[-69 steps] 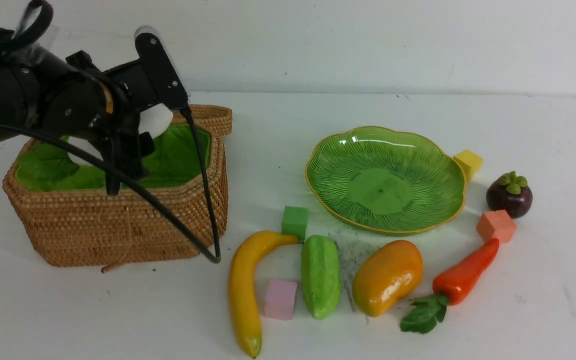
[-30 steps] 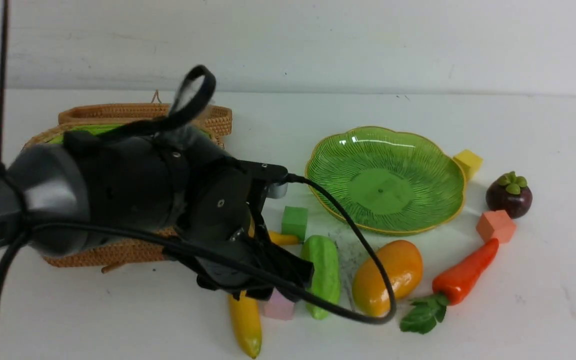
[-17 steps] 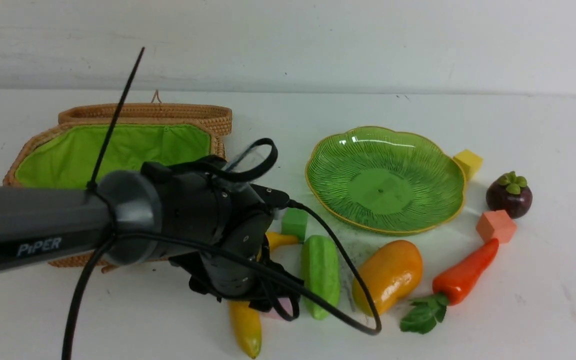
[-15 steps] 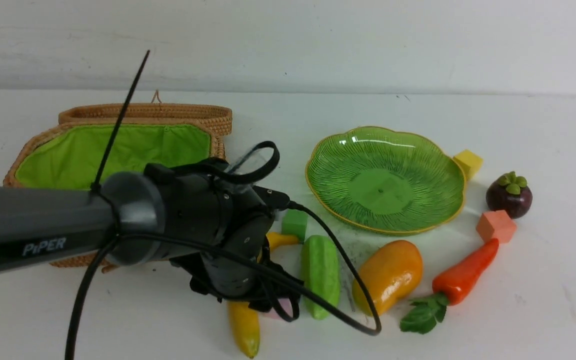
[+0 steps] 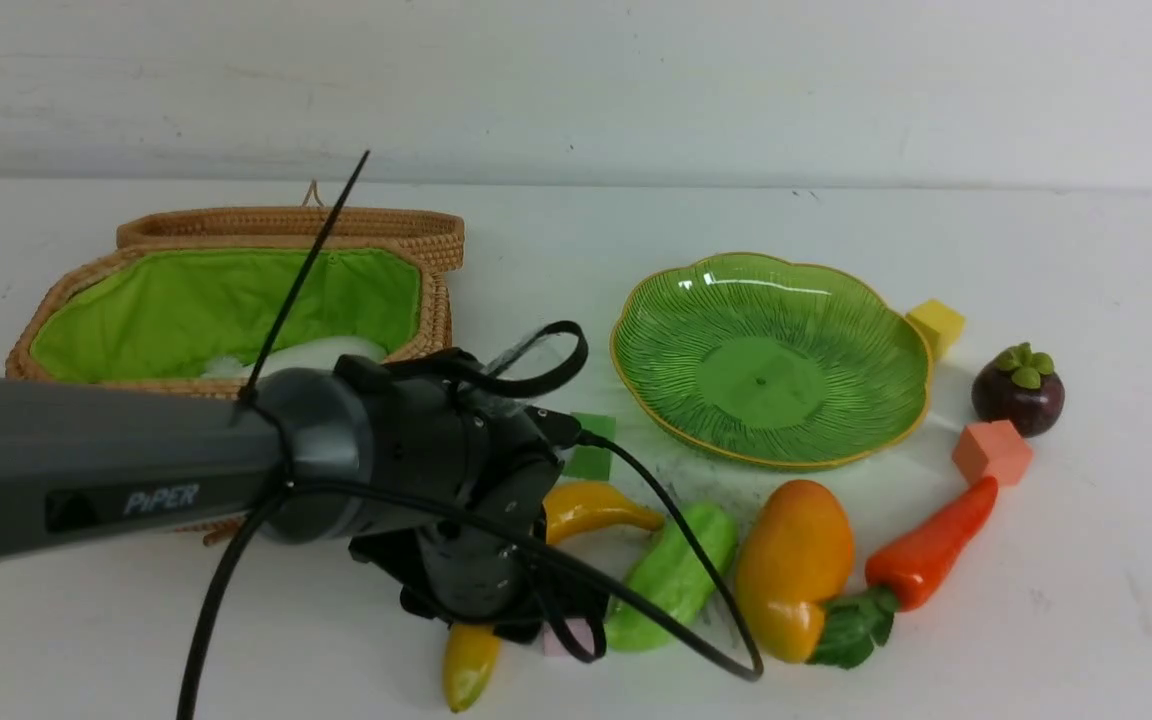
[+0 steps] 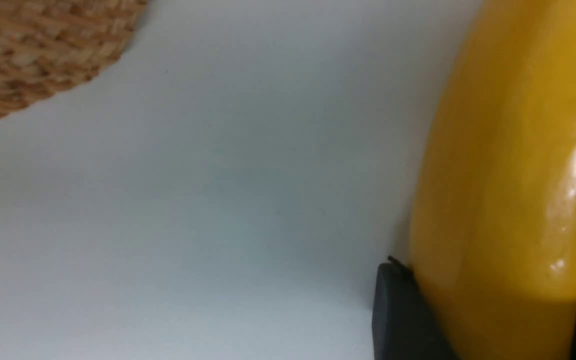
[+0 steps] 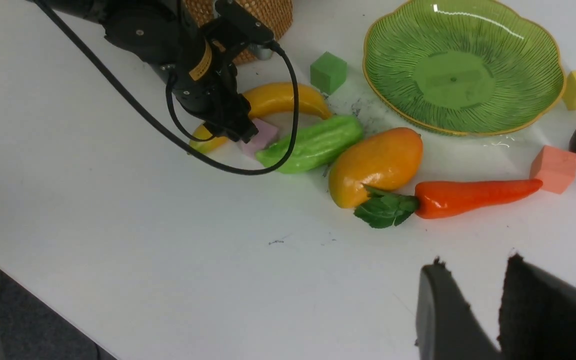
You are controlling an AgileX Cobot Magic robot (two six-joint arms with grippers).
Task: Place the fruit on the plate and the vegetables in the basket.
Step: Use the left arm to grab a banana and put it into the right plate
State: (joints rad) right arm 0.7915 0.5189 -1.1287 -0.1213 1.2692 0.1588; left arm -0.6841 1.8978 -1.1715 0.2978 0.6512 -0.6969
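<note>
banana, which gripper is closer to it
Left. The left gripper has the banana between its fingers; the right gripper is off beyond the mango and carrot.

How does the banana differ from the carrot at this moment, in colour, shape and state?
The banana is yellow and curved; the carrot is orange, nearly straight, with green leaves at one end. The banana sits between the fingers of the left gripper; nothing holds the carrot. Shared: the banana is not yet on the plate, nor the carrot in the basket.
</note>
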